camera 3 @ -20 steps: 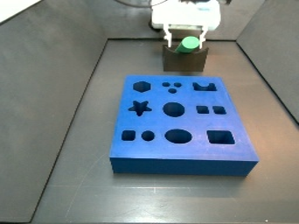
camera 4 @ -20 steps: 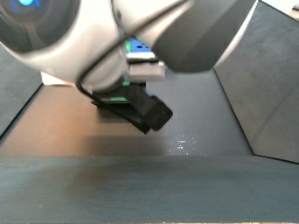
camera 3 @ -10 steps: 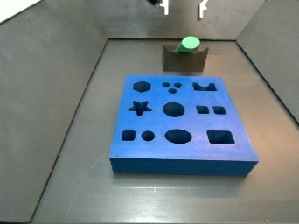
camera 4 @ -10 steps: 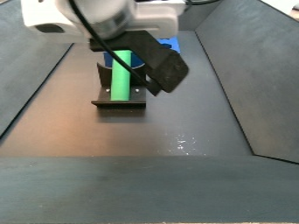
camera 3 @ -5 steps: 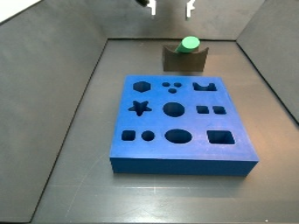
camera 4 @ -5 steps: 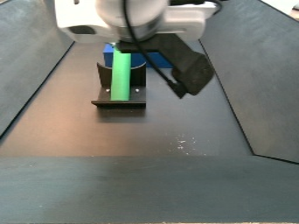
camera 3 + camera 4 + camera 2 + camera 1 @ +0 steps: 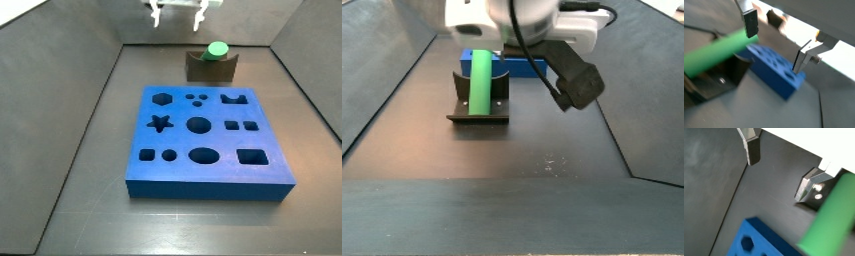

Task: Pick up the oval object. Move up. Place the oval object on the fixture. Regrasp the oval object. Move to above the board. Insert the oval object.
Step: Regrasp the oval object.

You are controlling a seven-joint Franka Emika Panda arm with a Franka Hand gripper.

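Observation:
The oval object [image 7: 215,48] is a bright green peg lying in the notch of the dark fixture [image 7: 211,69], behind the blue board [image 7: 207,140]. In a side view the oval object [image 7: 478,82] spans the fixture [image 7: 477,117] lengthwise. My gripper [image 7: 179,19] hangs high above the floor, to the side of the fixture. It is open, with nothing between its fingers. Both wrist views show the open gripper [image 7: 781,167] [image 7: 776,40], with the oval object [image 7: 831,218] [image 7: 714,52] off to one side of the fingers. The board [image 7: 774,70] lies beyond.
Dark sloping walls [image 7: 80,60] enclose the grey floor [image 7: 94,190]. The board's cut-outs, among them a star [image 7: 159,124], a hexagon and an oval hole [image 7: 203,156], face up. The wrist's black camera housing [image 7: 572,75] hangs beside the fixture.
The gripper has let go of the oval object, leaving it on the fixture. It has risen and shifted sideways away from the fixture.

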